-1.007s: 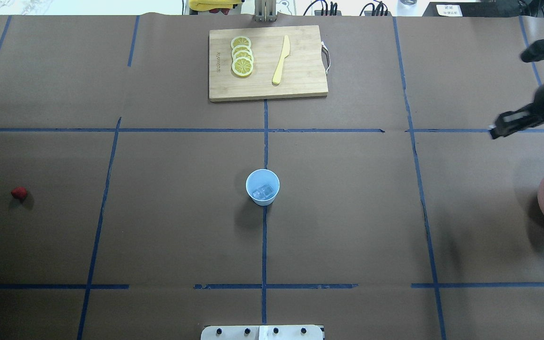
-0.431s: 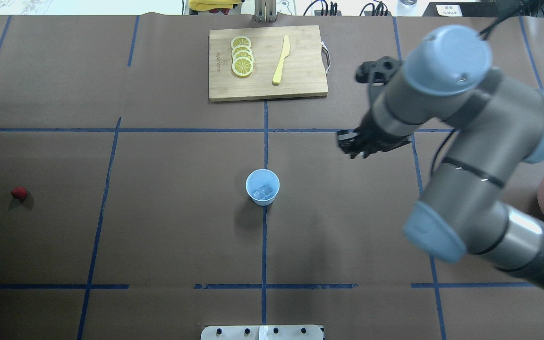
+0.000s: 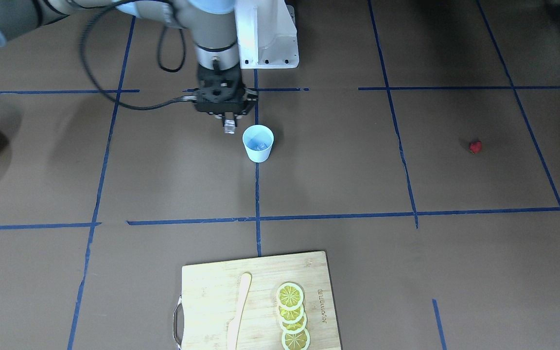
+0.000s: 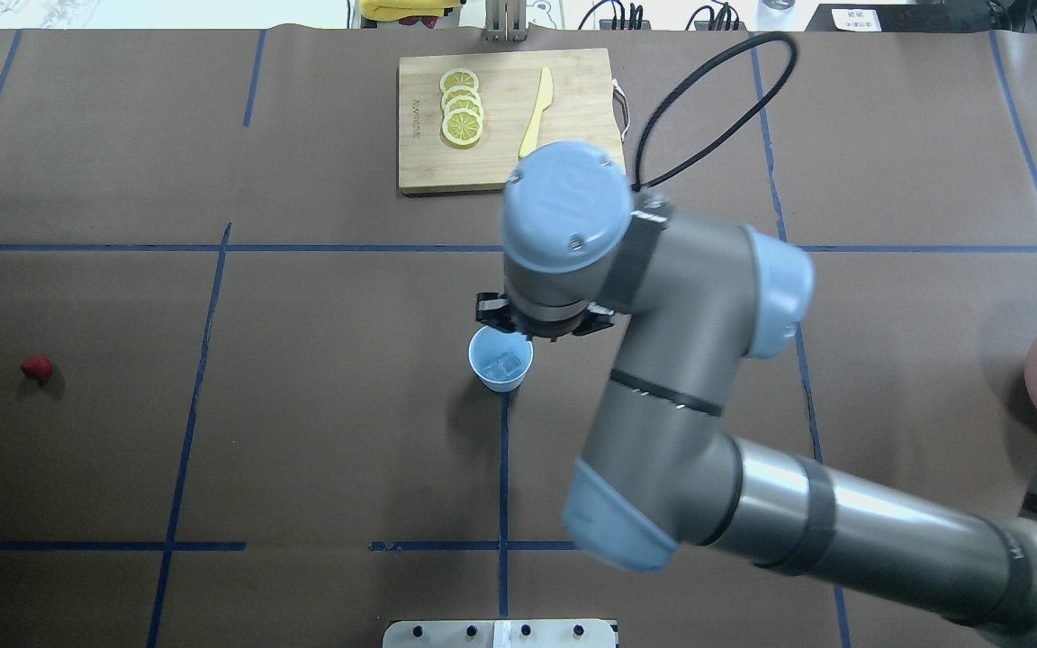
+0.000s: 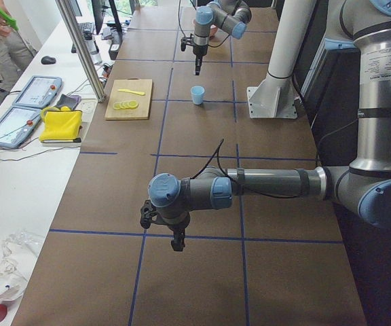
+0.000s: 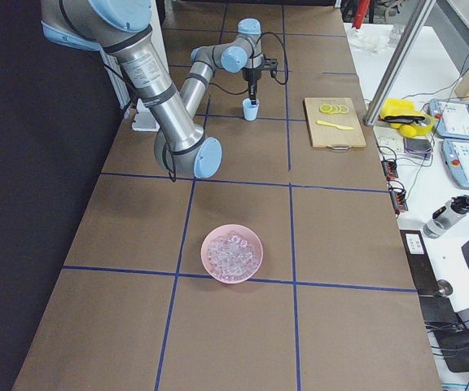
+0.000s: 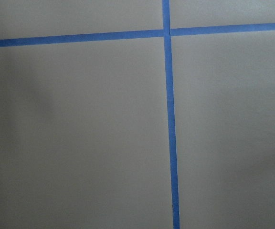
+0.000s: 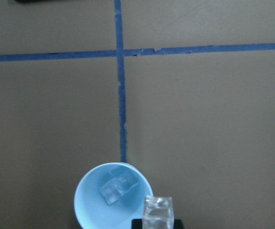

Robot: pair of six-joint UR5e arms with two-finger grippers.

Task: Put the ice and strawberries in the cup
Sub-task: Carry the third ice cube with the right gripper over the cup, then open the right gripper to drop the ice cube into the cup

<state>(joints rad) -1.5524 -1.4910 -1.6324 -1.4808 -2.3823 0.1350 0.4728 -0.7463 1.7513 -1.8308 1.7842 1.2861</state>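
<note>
Ice cube (image 8: 158, 212) first: your right gripper (image 3: 230, 127) is clamped on it, hanging above the table (image 3: 358, 170) just beside the cup (image 3: 258, 151), which already holds a couple of cubes (image 8: 118, 187). In the wrist camera the held cube sits over the cup's rim rather than its middle. I'd judge that letting go here could clip the edge, bounce the cube onto the table, or tip the light cup. The right arm (image 4: 689, 297) reaches out with its gripper pointing straight down. The strawberry (image 4: 36, 367) lies on the table, well apart from the cup. Your left gripper (image 5: 177, 243) hangs low over the table; you can't tell whether it's open.
</note>
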